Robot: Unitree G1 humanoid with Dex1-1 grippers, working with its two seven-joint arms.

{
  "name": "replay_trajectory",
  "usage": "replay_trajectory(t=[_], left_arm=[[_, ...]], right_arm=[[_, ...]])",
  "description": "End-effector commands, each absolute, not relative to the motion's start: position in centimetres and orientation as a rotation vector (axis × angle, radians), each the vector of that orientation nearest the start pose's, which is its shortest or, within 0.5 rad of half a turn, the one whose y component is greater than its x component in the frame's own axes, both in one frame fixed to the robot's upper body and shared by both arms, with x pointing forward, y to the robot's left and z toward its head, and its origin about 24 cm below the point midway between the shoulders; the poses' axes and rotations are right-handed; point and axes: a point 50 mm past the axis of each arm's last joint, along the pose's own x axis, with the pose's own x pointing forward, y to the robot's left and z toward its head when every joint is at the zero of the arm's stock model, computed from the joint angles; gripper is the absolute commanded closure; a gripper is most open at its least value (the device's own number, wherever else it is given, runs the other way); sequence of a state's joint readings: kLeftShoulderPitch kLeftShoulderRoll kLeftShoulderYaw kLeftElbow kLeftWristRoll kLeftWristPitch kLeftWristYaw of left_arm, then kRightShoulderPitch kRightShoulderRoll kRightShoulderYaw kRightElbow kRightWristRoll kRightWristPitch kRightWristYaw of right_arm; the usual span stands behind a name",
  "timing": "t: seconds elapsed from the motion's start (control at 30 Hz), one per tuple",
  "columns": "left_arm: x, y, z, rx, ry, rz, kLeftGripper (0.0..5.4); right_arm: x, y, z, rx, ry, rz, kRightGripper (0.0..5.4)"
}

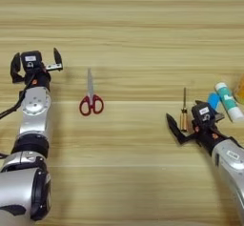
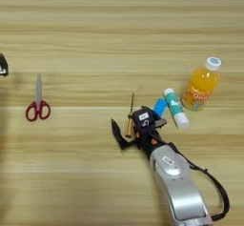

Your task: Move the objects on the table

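Both grippers show in the left eye view. Left gripper [image 1: 37, 60] hangs above the table [image 1: 133, 25] at the far left, its two black fingers spread wide apart with nothing between them, and the silver arm runs down to the lower left corner. Red-handled scissors [image 1: 90, 101] lie shut just to its right, blades pointing away from the robot. Right gripper [image 1: 190, 125] sits at the lower right with its fingers apart, one finger [image 1: 174, 127] reaching out to the left. An amber-handled screwdriver [image 1: 184, 111] lies between the fingers, but whether they touch it cannot be told. A blue block [image 1: 214, 100] and a white glue stick [image 1: 228, 101] lie just beyond the gripper, and an orange sliver shows at the right edge.

From the right eye view, only a tip of the left gripper shows at the left edge. That orange sliver proves to be an orange-drink bottle [image 2: 202, 85] with a white cap, standing upright just right of the glue stick. Between glue stick and screwdriver sits the block, close to the gripper's upper finger.
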State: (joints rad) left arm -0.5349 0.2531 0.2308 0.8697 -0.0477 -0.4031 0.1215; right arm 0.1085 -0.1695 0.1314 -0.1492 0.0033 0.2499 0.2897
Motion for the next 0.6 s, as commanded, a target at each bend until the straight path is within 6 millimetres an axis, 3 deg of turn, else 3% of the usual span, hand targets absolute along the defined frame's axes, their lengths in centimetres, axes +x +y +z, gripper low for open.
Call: replay_trajectory(t=[0.03,0.4,0.6], left_arm=[[34.0,23.9,6.0,0.089,-0.124,0.305,0.00],[33.9,23.6,6.0,0.086,-0.126,0.301,0.00],[33.9,23.5,5.9,0.086,-0.127,0.300,0.00]], right_arm=[[22.6,-14.0,2.0,-0.095,0.280,0.408,0.02],[22.5,-14.2,0.9,0.008,0.370,0.420,0.02],[22.5,-14.4,0.6,0.027,0.394,0.416,0.70]])
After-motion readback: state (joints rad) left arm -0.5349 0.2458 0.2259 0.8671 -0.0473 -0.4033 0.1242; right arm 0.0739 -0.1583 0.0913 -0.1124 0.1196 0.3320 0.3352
